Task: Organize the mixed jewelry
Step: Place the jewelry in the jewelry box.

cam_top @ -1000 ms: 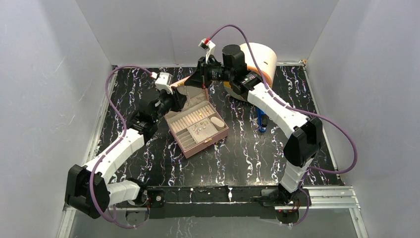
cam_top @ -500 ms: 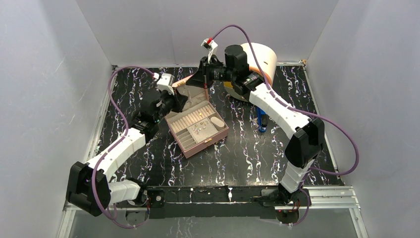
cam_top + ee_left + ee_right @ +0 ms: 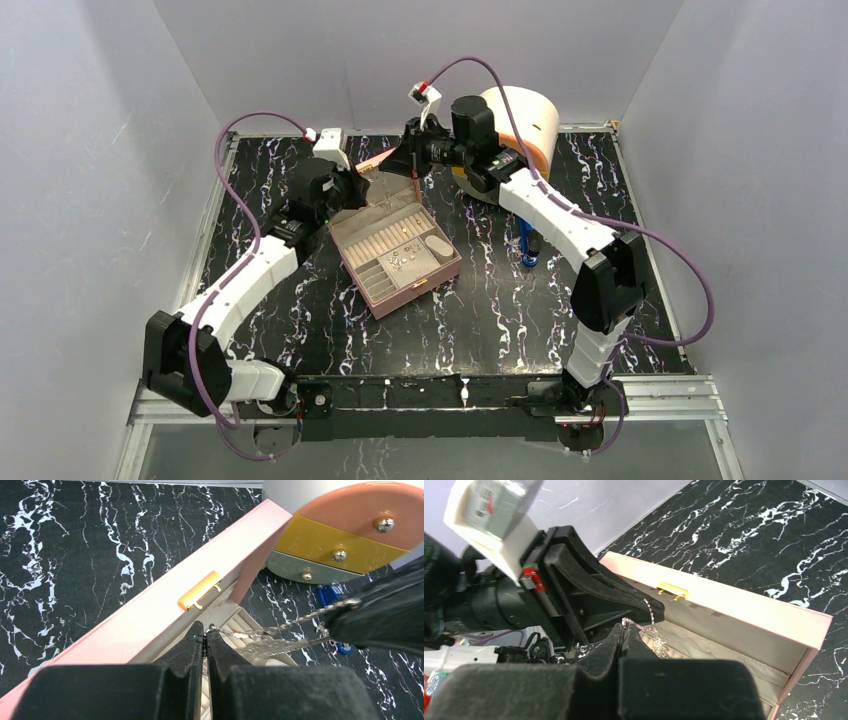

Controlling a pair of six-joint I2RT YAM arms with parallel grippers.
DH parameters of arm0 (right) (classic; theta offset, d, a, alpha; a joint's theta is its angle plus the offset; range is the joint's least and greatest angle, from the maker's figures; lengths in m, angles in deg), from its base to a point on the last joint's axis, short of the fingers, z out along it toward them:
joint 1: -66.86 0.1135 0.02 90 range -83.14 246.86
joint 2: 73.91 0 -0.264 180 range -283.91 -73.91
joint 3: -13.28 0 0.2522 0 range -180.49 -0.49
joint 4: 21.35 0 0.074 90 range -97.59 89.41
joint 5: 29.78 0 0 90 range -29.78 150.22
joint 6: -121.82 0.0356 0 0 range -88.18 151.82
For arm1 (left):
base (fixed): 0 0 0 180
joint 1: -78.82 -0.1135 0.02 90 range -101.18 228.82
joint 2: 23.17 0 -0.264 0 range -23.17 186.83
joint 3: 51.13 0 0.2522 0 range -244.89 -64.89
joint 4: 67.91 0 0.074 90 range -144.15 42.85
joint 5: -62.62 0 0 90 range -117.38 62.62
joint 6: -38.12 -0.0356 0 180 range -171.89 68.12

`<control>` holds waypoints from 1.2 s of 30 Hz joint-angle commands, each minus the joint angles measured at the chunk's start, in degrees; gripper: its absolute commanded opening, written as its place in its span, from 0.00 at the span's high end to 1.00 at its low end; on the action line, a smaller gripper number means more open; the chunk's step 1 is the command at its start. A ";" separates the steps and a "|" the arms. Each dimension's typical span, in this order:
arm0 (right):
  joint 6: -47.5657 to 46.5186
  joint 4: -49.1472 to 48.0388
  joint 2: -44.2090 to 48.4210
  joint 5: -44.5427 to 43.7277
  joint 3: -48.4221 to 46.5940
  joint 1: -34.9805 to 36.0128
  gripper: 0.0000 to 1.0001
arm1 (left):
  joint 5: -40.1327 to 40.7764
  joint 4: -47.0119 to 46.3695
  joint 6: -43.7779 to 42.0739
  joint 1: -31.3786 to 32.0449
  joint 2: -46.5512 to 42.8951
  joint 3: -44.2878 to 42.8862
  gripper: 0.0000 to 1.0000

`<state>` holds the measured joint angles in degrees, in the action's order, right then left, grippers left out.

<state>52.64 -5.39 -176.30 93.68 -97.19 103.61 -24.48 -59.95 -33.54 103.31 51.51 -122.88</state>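
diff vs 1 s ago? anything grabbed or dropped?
The left hand shifted toward the back wall and slightly left, beside the lid of the open pink jewelry box. The right hand barely moved. The left hand has just closed, nothing dropped: both are shut on the thin silver chain. Box and small gold and silver pieces unchanged.

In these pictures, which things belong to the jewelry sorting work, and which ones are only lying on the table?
Belong to the job: silver chain, pinched between left claw and right claw; small glinting pieces in the compartments; pink box, lid up.

Lying about: blue object, right of the box; round tiered container, at the back.
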 commanded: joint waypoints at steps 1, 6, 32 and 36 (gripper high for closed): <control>-0.52 -4.51 -2.54 -3.55 -2.14 -0.21 1.00 | 4.67 5.00 1.50 0.12 1.63 -4.63 1.00; -0.47 -6.06 -4.00 -7.02 -1.76 -0.25 1.00 | 5.72 6.80 2.63 0.20 3.41 -7.15 1.00; 2.41 -9.82 -5.77 -9.17 0.39 -3.28 1.00 | 11.88 6.93 13.65 1.19 7.66 -10.25 1.00; 2.39 -10.28 -6.17 -9.17 0.77 -3.27 1.00 | 15.02 7.11 14.83 1.72 7.77 -10.20 1.00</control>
<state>54.61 -11.64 -182.09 84.36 -97.04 100.44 -15.48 -52.35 -20.77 104.84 59.79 -130.75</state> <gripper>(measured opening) 0.019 0.018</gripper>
